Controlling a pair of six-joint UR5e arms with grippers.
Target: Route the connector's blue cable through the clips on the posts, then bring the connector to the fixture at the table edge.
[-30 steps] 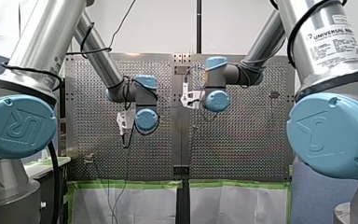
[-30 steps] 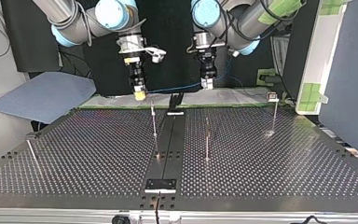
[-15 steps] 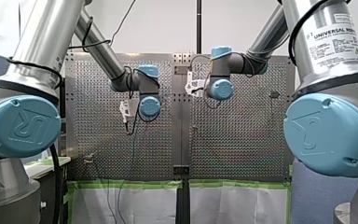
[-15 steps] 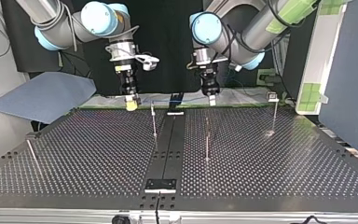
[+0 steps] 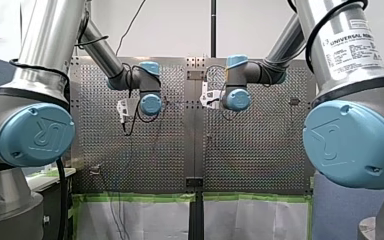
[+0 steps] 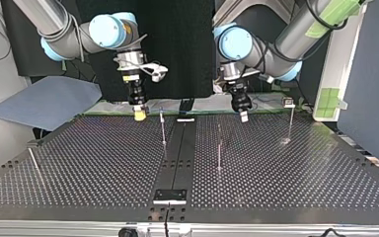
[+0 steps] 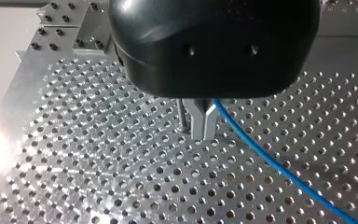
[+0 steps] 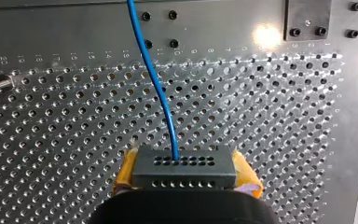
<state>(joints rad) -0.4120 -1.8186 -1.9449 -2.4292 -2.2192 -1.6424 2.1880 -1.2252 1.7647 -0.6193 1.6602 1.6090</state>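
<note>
— Which way is the connector pointing?
— Your right gripper (image 8: pixel 185 176) has the connector (image 8: pixel 184 169) crosswise. Its long axis runs pad to pad, with the holed face ahead, away from the wrist. The blue cable (image 8: pixel 161 98) leaves that face and runs ahead over the perforated table (image 8: pixel 270 116).
— Grip?
— The yellow pads (image 8: pixel 125 171) are clamped on its two short ends. In the top view you see that gripper low at the table's far edge, at the view's left, near a thin post (image 6: pixel 162 126).
— And the left gripper (image 7: pixel 196 123)?
— Its metal fingers (image 7: pixel 205 122) are together. The cable comes out right at them, looks pinched, and slants off across the holes. The gripper hangs at the far edge too. A forked black bracket (image 6: pixel 185 105) stands between the two grippers.
</note>
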